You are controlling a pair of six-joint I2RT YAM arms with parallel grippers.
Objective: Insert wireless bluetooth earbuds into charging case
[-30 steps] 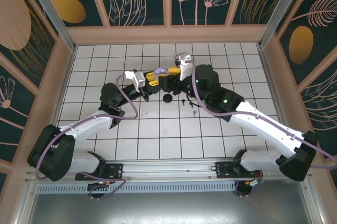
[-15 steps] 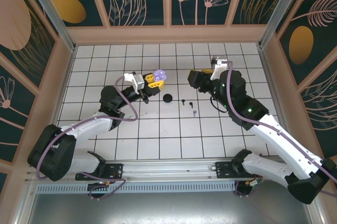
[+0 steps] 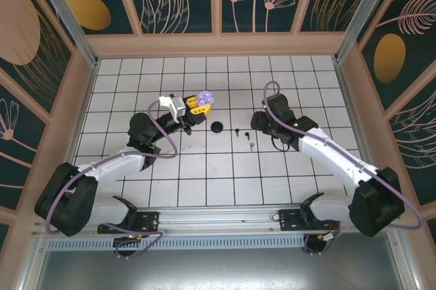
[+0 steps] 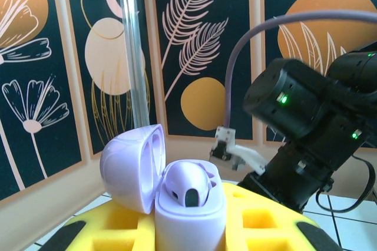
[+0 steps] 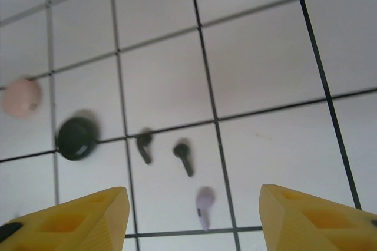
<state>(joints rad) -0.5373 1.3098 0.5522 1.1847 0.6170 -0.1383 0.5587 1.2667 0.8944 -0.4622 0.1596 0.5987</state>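
My left gripper (image 3: 199, 103) is shut on an open lilac charging case (image 4: 188, 218), held up off the table between the yellow fingers (image 4: 268, 221). The lid (image 4: 129, 165) is tipped back to the left, and one lilac earbud (image 4: 187, 185) sits in the case. My right gripper (image 5: 194, 221) hangs open above the tiles with nothing between its fingers (image 5: 318, 215). Just beyond them lies a loose lilac earbud (image 5: 204, 204), also visible from above (image 3: 251, 146). Two black earbuds (image 5: 143, 145) (image 5: 184, 157) lie a little farther on.
A round black case (image 3: 217, 126) lies on the tiles left of the black buds, and a pink case (image 5: 20, 96) lies beyond it. The right arm's dark wrist (image 4: 306, 121) stands well to the right of the lilac case. Patterned walls enclose the white tiled table (image 3: 204, 174).
The right gripper drew away from the lilac case, swung out to the right, then came back down over the loose earbuds. The left gripper kept the case nearly still.
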